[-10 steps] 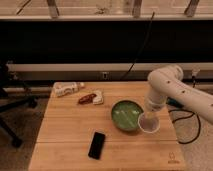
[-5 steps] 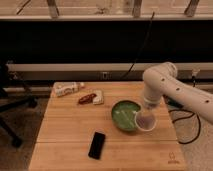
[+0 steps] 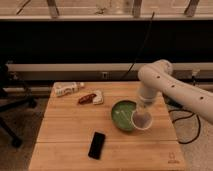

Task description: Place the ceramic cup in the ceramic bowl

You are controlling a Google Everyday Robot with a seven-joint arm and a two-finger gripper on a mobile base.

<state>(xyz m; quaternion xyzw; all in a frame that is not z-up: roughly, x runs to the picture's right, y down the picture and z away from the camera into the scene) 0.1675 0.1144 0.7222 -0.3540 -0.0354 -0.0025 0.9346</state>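
Note:
The ceramic bowl [image 3: 122, 114], green inside with a dark rim, sits on the right half of the wooden table [image 3: 65, 135]. The ceramic cup [image 3: 141, 121], white with a pinkish-brown inside, hangs at the bowl's right rim, partly over it and slightly above it. My gripper [image 3: 142, 110] comes down from the white arm [image 3: 160, 80] and is directly above the cup, holding it from the top.
A black phone [image 3: 96, 145] lies at the front middle of the table. A white bottle [image 3: 67, 89] lies on its side at the back left. A brown and white snack packet [image 3: 91, 98] lies next to it. An office chair [image 3: 10, 100] stands left of the table.
The arm has moved left with the cup, from right of the bowl to over the bowl's right rim.

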